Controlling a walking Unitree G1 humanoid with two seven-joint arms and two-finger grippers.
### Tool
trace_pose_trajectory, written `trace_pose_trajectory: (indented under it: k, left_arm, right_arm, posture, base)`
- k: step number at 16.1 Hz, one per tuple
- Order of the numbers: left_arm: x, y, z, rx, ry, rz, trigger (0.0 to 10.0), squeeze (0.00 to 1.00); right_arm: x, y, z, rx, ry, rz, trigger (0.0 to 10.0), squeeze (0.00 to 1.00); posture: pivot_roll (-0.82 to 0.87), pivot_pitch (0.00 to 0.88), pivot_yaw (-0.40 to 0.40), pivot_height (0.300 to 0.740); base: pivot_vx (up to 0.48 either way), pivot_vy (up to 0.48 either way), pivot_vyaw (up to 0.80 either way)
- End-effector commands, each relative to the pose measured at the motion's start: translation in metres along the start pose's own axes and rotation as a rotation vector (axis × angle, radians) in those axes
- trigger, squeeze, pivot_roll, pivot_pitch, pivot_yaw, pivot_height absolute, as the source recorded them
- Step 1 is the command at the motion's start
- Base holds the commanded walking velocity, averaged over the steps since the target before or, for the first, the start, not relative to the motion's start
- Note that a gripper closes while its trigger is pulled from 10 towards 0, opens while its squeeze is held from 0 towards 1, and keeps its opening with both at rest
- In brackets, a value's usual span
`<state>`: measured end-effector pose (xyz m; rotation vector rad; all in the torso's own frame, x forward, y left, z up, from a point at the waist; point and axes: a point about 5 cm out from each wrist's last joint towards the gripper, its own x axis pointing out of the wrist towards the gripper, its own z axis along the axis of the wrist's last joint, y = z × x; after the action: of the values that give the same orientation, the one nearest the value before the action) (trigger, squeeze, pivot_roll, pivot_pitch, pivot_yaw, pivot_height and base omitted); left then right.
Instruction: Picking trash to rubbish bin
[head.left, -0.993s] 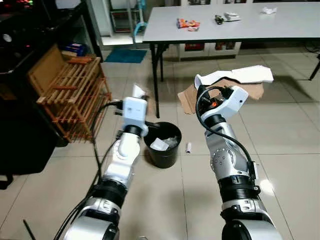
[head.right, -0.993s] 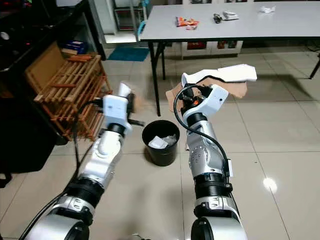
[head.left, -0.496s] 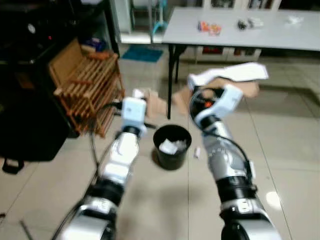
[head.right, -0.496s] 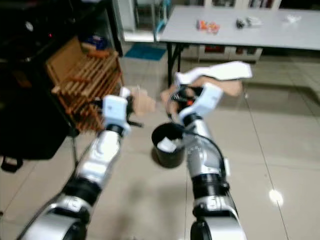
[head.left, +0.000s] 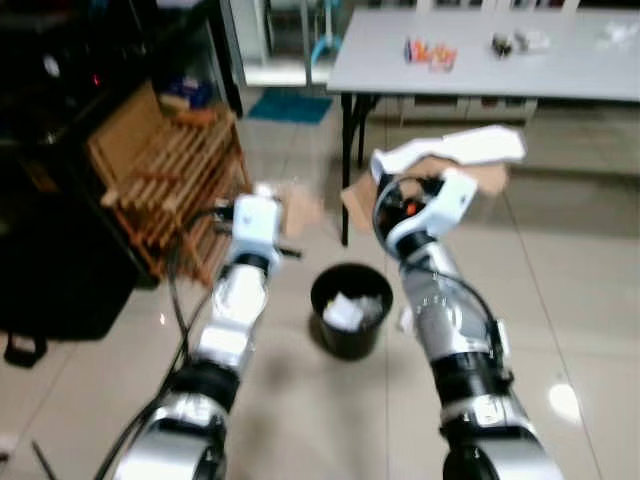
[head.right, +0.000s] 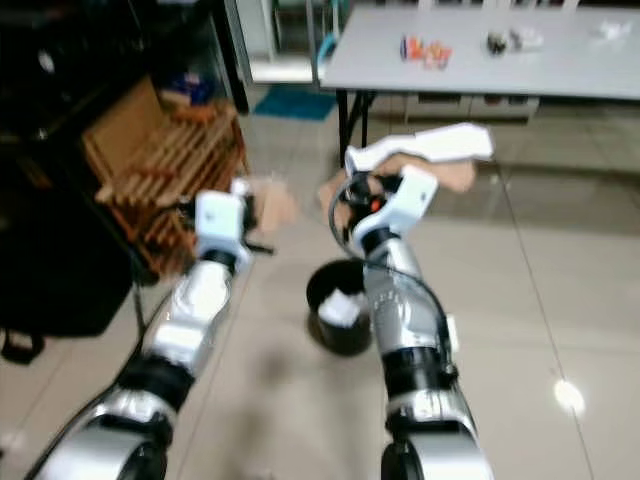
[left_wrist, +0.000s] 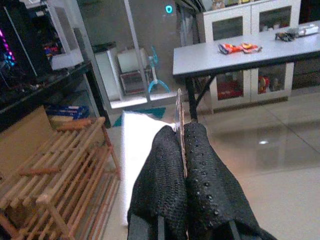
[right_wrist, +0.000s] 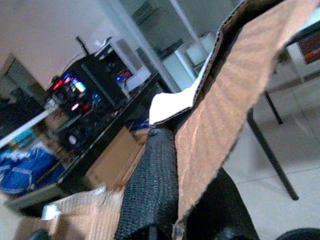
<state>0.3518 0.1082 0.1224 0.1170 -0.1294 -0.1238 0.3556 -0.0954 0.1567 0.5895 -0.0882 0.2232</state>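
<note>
A black rubbish bin (head.left: 350, 312) stands on the tiled floor between my arms, with white trash inside. My left gripper (head.left: 284, 212) is up and to the left of the bin. It is shut on a thin cardboard scrap (left_wrist: 179, 107), seen edge-on between the black fingers (left_wrist: 200, 165). My right gripper (head.left: 392, 190) is raised above and behind the bin. It is shut on a large brown cardboard piece (head.left: 470, 178) with a white sheet (head.left: 450, 148) lying on top. In the right wrist view the cardboard (right_wrist: 225, 115) slants across the fingers (right_wrist: 152, 175).
A wooden slatted rack (head.left: 160, 170) stands to the left beside dark shelving (head.left: 50, 120). A grey table (head.left: 480, 60) with wrappers (head.left: 430, 50) on it is behind, and its black leg (head.left: 348, 170) stands just beyond the bin. Open tiled floor lies to the right.
The whole view has shifted and blurred, so the camera moved; the bin now sits lower and slightly further right. Both grippers still hold their pieces.
</note>
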Motion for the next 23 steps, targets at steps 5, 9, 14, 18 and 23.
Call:
trace_pose_trajectory:
  k: [5,9,14,18,23]
  left_arm:
    - [0.0014,-0.0115,0.0032,-0.005,-0.007,-0.036,10.0,0.00]
    - [0.0010,-0.0127,0.0026,-0.002,-0.004,-0.044,10.0,0.00]
    - [0.0009,-0.0135,0.0025,-0.001,-0.002,-0.048,10.0,0.00]
    - [0.0007,-0.0138,0.0022,-0.001,0.000,-0.051,10.0,0.00]
    - [0.0007,-0.0144,0.0018,0.001,0.003,-0.058,10.0,0.00]
  right_arm:
    - [0.0018,0.0028,0.0011,0.004,-0.008,-0.001,10.0,0.00]
    - [0.0016,0.0031,0.0012,0.004,-0.011,0.000,10.0,0.00]
    - [0.0016,0.0026,0.0015,0.005,-0.011,-0.002,10.0,0.00]
    - [0.0014,0.0023,0.0008,0.002,-0.005,-0.004,10.0,0.00]
    - [0.0018,0.0022,0.0006,0.000,0.000,-0.006,10.0,0.00]
  posture:
    - [0.04,0.000,0.084,0.740]
    - [0.03,0.000,0.084,0.740]
    - [0.04,0.000,0.081,0.740]
    - [0.04,0.000,0.080,0.740]
    - [0.04,0.000,0.079,0.740]
  base:
    - [0.400,0.000,-0.44]
    - [0.399,0.000,0.00]
    - [0.401,0.000,0.00]
    - [0.400,0.000,0.00]
    - [0.400,0.000,0.00]
